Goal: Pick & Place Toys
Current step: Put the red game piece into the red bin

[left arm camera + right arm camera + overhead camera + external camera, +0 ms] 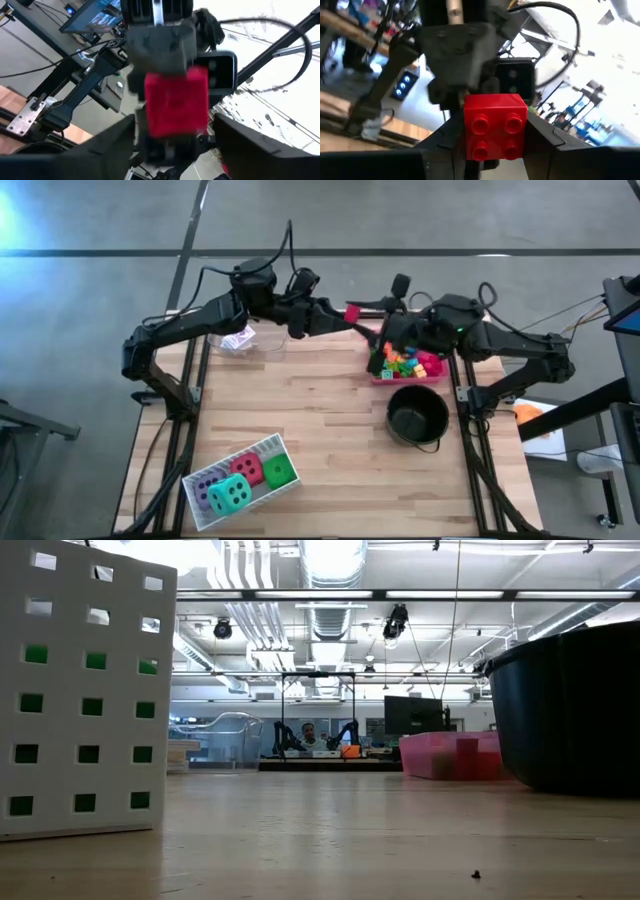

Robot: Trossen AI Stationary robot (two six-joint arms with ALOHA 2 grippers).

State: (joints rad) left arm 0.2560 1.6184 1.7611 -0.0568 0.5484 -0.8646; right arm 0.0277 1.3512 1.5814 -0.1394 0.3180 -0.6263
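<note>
1. I see both dark arms raised over the far edge of the light wooden table, their grippers meeting nose to nose between the two far trays.
2. A small red studded plastic block sits in the air between the two grippers, above the table's far edge.
3. The right gripper has its two dark fingers pressed against both flanks of the red block; the four studs face the right wrist camera. I read this as a closed grip on the block.
4. The left gripper has its fingers spread to either side of the same block, with a visible gap on at least one side. I read it as parted, not clamping.
5. In each wrist view, the other arm's grey wrist housing fills the picture behind the block.
6. A pink plastic tray at the far right holds many small bright plastic blocks, directly below the right gripper.
7. A black round pot stands just on the near side of the pink tray.
8. A white perforated tray at the near left holds four soft dice: red, green, teal and purple.
9. A clear tray at the far left holds small cards; I cannot make out their faces.
</note>
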